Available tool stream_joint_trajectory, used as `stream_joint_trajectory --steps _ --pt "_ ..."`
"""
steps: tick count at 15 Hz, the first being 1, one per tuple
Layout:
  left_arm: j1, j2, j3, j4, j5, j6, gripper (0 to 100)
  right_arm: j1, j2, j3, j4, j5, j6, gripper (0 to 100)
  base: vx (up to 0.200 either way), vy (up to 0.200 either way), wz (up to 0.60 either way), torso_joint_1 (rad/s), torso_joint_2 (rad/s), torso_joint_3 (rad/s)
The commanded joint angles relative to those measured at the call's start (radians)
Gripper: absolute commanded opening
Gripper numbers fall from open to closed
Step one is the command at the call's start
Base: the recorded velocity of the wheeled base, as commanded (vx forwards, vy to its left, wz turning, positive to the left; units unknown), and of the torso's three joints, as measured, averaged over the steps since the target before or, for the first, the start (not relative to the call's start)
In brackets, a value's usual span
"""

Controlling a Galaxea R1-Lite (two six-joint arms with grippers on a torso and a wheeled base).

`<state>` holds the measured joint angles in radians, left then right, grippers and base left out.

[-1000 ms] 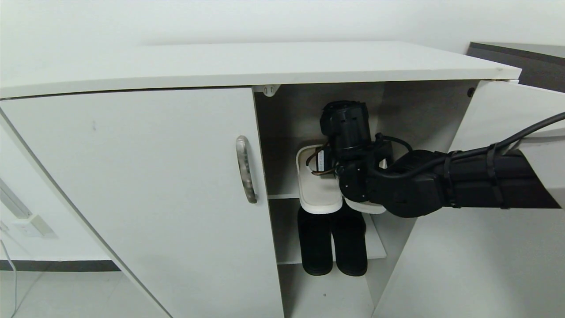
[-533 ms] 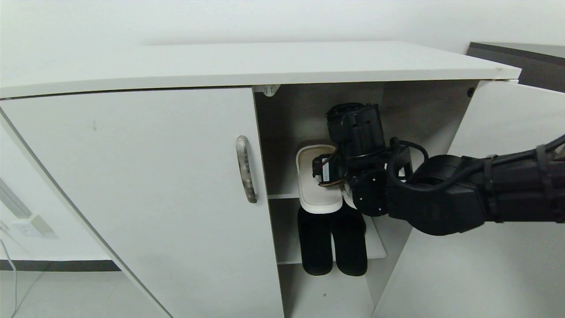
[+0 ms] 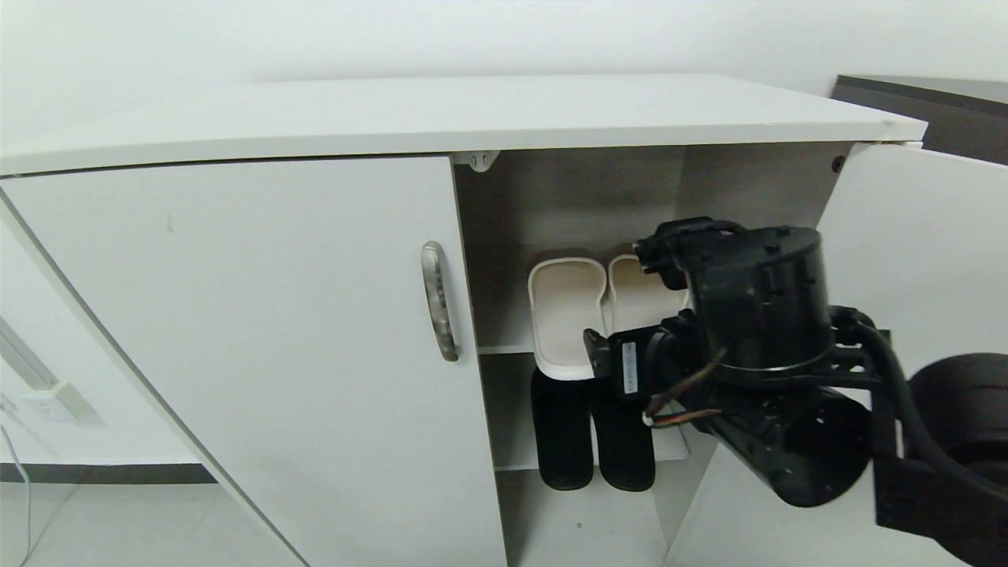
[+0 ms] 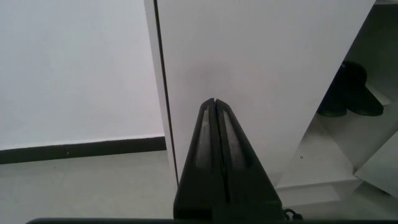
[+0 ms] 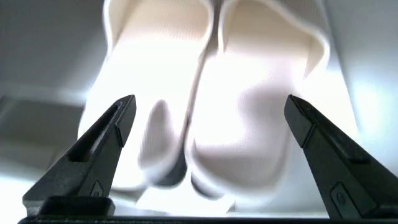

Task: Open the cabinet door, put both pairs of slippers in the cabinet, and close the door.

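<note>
Head view shows 2 pairs shelved in the cabinet (image 3: 472,110): white slippers (image 3: 567,315) above, black slippers (image 3: 563,433) below. Nearby, the right gripper (image 5: 209,102) gapes wide, empty; the left gripper (image 4: 214,104) is pinched together. Only closing the open right door (image 3: 913,260) seems left.

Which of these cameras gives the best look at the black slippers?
The head view: the black slippers stand side by side on the lower shelf of the cabinet, ends overhanging its edge. The left wrist view shows the black slippers sidelong, past the closed door. The right wrist view faces the white slippers instead.
</note>
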<state>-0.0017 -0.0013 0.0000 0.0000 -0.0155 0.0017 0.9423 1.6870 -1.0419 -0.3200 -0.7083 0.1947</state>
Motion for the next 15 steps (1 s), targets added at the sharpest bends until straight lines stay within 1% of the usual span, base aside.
stream_joint_trajectory --steps 1,2,4,5,7,14,15 --pt "0.000 0.001 0.000 0.000 0.000 0.000 0 0.006 -0.104 0.125 -0.044 0.032 0.022 100 0.000 0.000 0.00 0.000 0.00 0.000" --pt "0.000 0.001 0.000 0.000 0.000 0.000 0 0.009 -0.105 0.146 -0.062 0.036 0.037 0 0.000 0.000 0.00 0.000 0.00 0.000" --pt "0.000 0.001 0.000 0.000 -0.001 0.001 0 0.018 -0.110 0.200 -0.103 0.043 0.043 0 0.000 0.000 0.00 0.000 0.00 0.000" --pt "0.000 0.001 0.000 0.000 -0.001 0.001 0 0.026 -0.112 0.215 -0.129 0.062 0.043 0 0.000 0.000 0.00 0.000 0.00 0.000" --pt "0.000 0.001 0.000 0.000 -0.001 0.003 0 0.032 -0.105 0.223 -0.157 0.082 0.038 0 0.000 0.000 0.00 0.000 0.00 0.000" --pt "0.000 0.001 0.000 0.000 -0.001 0.004 0 0.052 -0.101 0.229 -0.157 0.078 0.040 0 0.000 0.000 0.00 0.000 0.00 0.000" --pt "0.000 0.001 0.000 0.000 -0.001 0.006 0 0.052 -0.101 0.227 -0.157 0.076 0.040 0 -0.200 0.000 0.00 0.002 0.01 0.002"
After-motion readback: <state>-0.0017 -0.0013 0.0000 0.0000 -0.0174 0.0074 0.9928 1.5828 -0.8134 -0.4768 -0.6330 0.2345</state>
